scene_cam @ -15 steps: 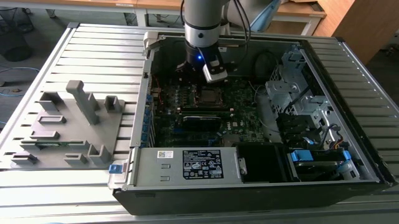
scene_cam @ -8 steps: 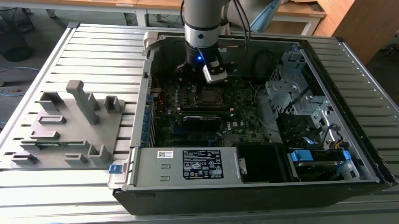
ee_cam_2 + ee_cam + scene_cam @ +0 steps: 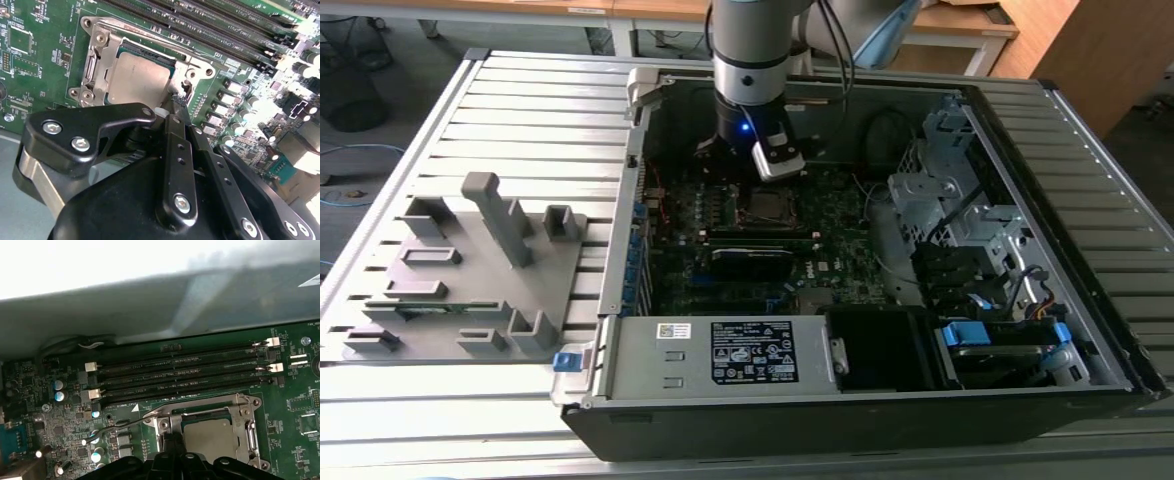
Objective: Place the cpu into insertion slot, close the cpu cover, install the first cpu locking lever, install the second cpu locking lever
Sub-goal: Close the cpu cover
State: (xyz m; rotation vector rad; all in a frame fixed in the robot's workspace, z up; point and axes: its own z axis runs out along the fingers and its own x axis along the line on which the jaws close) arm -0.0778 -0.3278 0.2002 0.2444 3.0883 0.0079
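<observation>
Second wrist view showed the claw (image 3: pixel 176 104) drawn narrow, tips together at a corner of the cpu cover (image 3: pixel 96 67), which lay flat over the cpu (image 3: pixel 137 80) seated in the insertion slot (image 3: pixel 173 69). In the first wrist view a thin wire lever (image 3: pixel 117 426) angled away from the cover's corner, its free end over the green board (image 3: pixel 50 425) near the memory slots (image 3: pixel 185 375).

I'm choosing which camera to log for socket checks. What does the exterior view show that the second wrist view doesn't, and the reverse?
Exterior view: the open computer case, the grey fixture tray on the exterior view's left, the labelled power supply. Second wrist view: close up, the gripper at a corner of the insertion slot and the cpu cover lying over the cpu. Both: the motherboard around the slot.
</observation>
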